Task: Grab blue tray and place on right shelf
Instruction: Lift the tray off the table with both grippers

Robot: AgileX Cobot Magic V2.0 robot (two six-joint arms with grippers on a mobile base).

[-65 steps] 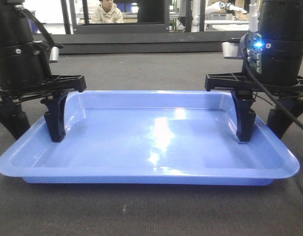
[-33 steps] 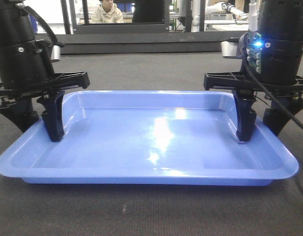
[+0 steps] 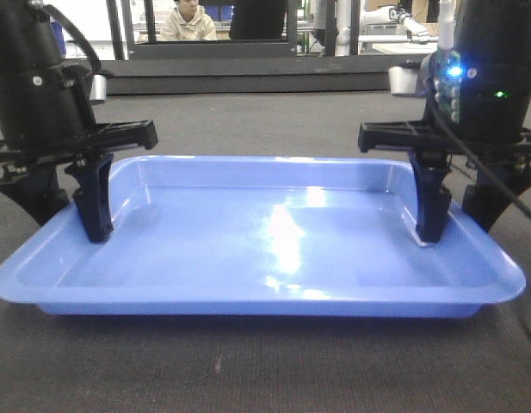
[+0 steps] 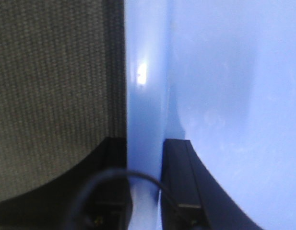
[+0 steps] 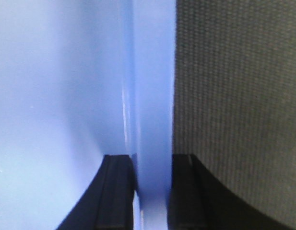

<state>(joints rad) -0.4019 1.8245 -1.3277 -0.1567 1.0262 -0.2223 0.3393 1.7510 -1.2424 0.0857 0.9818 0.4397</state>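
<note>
1. One blue tray spans the front view. It is empty and lies level on or just above the dark mat; we cannot tell whether it has cleared the surface. The right shelf is not in view.
2. Two arms come down steeply at its short ends, the left arm at the left rim and the right arm at the right rim. The wrists are roughly vertical and about level with each other.
3. We judge the step in hand to be the joint lift. Both sides should rise at the same rate so the tray rides flat, and the arms should hold their spacing so the rim neither buckles nor slips out.
4. The left gripper is clamped on the left rim, one finger inside the tray and one outside over the mat.
5. The right gripper is clenched on the right rim likewise; its wrist view shows the rim pinched between both fingers.
</note>
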